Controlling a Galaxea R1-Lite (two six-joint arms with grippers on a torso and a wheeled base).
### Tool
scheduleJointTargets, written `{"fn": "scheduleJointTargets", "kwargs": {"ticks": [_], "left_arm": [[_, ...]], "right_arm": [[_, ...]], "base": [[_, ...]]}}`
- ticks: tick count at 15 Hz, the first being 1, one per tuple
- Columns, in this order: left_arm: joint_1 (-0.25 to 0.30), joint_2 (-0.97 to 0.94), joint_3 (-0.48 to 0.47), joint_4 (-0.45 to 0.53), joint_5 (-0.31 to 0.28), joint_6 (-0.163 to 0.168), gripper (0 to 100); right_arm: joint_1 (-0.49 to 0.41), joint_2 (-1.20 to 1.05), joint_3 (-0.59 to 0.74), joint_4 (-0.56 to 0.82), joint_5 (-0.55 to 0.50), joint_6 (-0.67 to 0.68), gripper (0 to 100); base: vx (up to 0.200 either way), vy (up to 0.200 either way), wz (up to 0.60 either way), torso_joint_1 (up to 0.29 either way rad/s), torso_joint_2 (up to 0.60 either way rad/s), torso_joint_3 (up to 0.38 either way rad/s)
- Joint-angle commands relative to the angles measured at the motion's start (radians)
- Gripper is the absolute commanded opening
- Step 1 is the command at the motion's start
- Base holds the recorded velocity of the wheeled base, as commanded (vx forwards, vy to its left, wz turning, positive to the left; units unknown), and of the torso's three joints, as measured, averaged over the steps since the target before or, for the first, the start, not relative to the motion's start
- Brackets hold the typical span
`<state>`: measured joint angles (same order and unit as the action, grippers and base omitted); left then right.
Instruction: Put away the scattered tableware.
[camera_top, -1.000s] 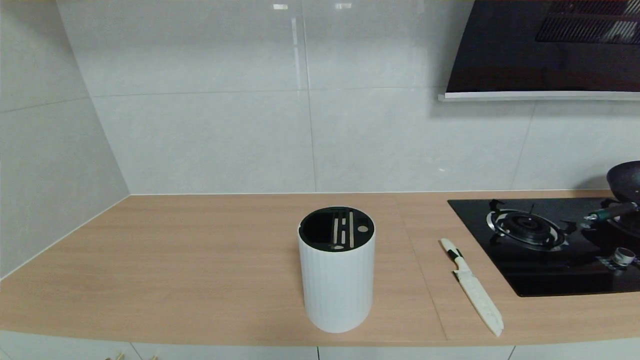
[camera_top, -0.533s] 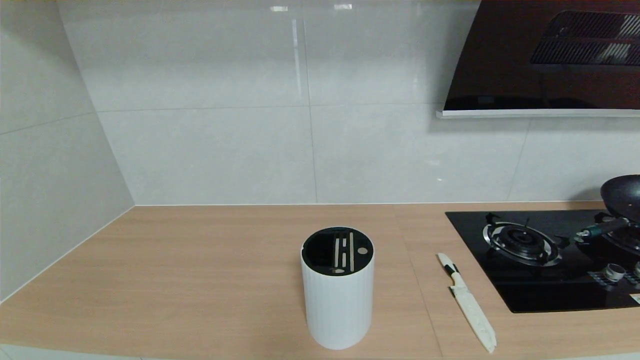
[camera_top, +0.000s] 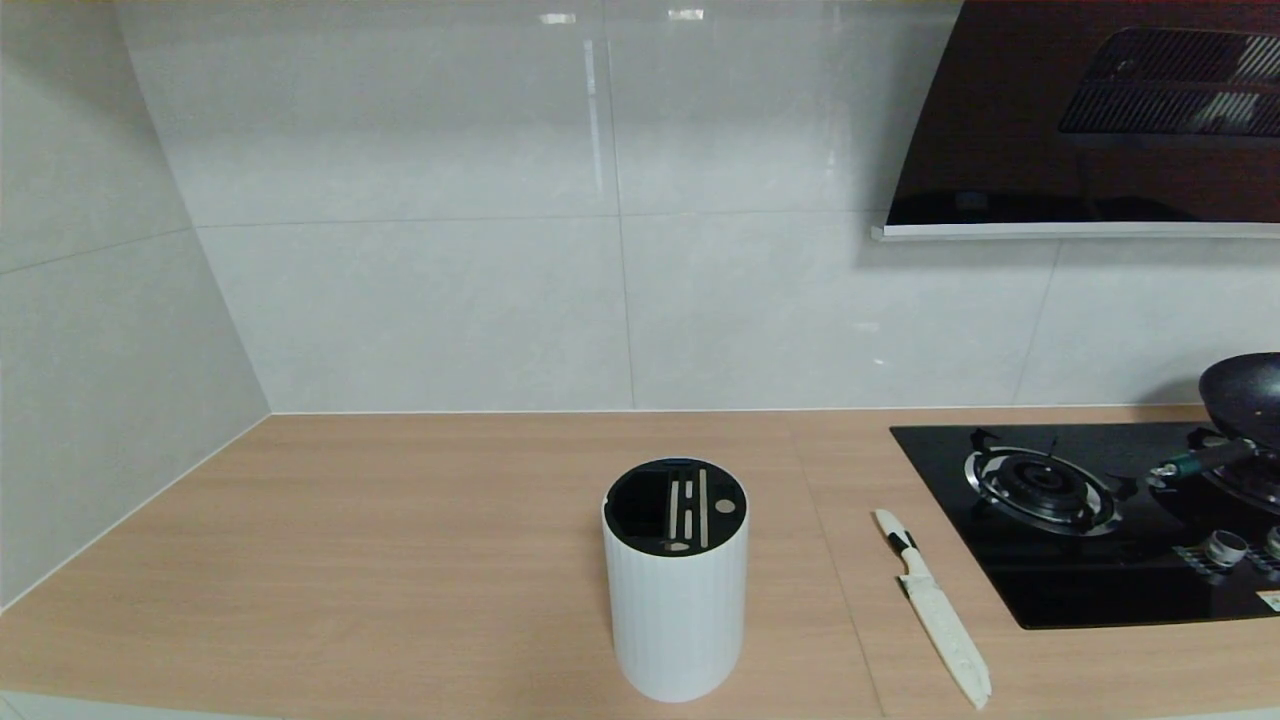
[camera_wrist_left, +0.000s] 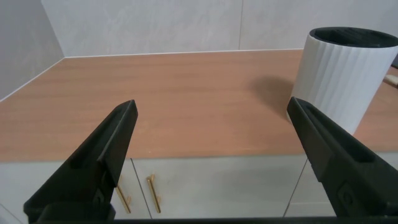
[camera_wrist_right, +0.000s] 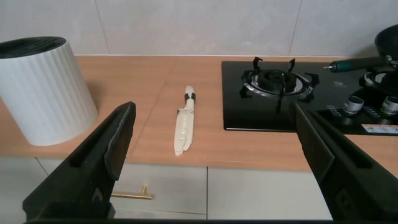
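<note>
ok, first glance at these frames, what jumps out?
The white ribbed holder with a black slotted top stands upright near the front edge of the wooden counter. To its right a pale knife lies flat, between the holder and the black gas hob, touching neither. A dark wok sits on the hob's far-right burner.

Matte black left pincer (camera_wrist_left: 210, 107) and right pincer (camera_wrist_right: 212, 111) — flat, wedge-shaped fingers (camera_wrist_left: 99, 162), blunt tapered tips
</note>
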<state>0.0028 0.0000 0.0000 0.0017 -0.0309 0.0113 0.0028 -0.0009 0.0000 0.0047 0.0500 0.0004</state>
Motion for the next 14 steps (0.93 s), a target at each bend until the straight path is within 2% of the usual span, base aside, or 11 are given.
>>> {"fn": "scheduleJointTargets", "kwargs": {"ticks": [1,3,4,5,6,9,14], "left_arm": [[0.0,0.0,0.0,0.0,0.0,0.001,100],[0.0,0.0,0.0,0.0,0.0,-0.001,100],[0.0,0.0,0.0,0.0,0.0,0.001,100],[0.0,0.0,0.0,0.0,0.0,-0.001,100],[0.0,0.0,0.0,0.0,0.0,0.001,100],[0.0,0.0,0.0,0.0,0.0,-0.001,100],[0.0,0.0,0.0,0.0,0.0,-0.001,100]], "right_arm": [[0.0,0.001,0.0,0.0,0.001,-0.01,100],[0.0,0.001,-0.003,-0.002,-0.001,-0.092,100],[-0.001,0.004,-0.015,0.0,-0.006,-0.091,100],[0.01,0.07,-0.156,0.005,0.001,-0.022,100],[0.019,0.128,-0.219,0.008,0.019,0.023,100],[0.026,0.317,-0.262,0.001,0.06,0.016,100],[0.102,0.834,-0.437,-0.018,0.059,0.013,100]], "base": [[0.0,0.0,0.0,0.0,0.0,0.0],[0.0,0.0,0.0,0.0,0.0,0.0],[0.0,0.0,0.0,0.0,0.0,0.0],[0.0,0.0,0.0,0.0,0.0,0.0],[0.0,0.0,0.0,0.0,0.0,0.0],[0.0,0.0,0.0,0.0,0.0,0.0],[0.0,0.0,0.0,0.0,0.0,0.0]]}}
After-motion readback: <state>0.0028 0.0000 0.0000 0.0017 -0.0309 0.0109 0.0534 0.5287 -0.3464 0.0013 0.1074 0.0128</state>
